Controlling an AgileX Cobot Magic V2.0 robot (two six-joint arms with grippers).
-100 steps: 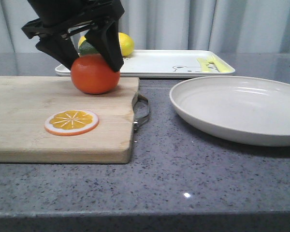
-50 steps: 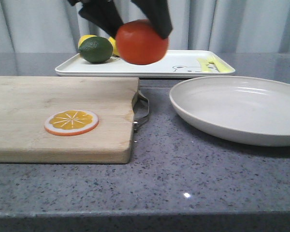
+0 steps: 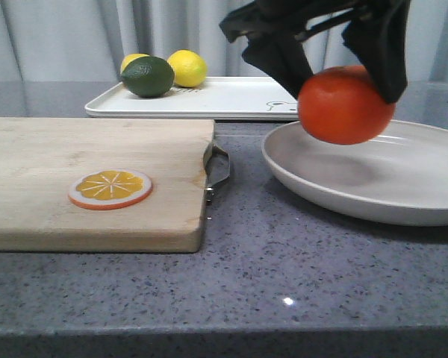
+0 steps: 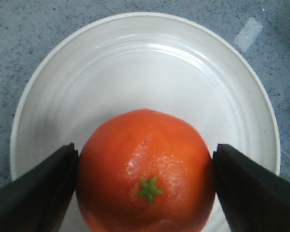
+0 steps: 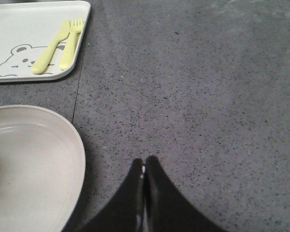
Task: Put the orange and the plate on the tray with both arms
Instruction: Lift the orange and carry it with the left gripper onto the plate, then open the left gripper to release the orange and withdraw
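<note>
My left gripper (image 3: 336, 71) is shut on the orange (image 3: 346, 104) and holds it in the air above the off-white plate (image 3: 321, 175) at the right. In the left wrist view the orange (image 4: 146, 171) sits between the two black fingers, over the plate (image 4: 87, 82). The white tray (image 3: 231, 101) lies behind, at the back of the counter. My right gripper (image 5: 144, 164) is shut and empty over bare counter, beside the plate's rim (image 5: 75, 145); the tray's corner with bear print (image 5: 19, 58) shows beyond. The right gripper is not seen in the front view.
A wooden cutting board (image 3: 52, 209) with a metal handle (image 3: 220, 171) lies at the left, with an orange slice (image 3: 110, 188) on it. An avocado (image 3: 147, 77) and two lemons (image 3: 187, 67) sit on the tray's left end.
My left gripper has lifted the orange off the cutting board and carried it to the right, past the tray, to above the plate.
</note>
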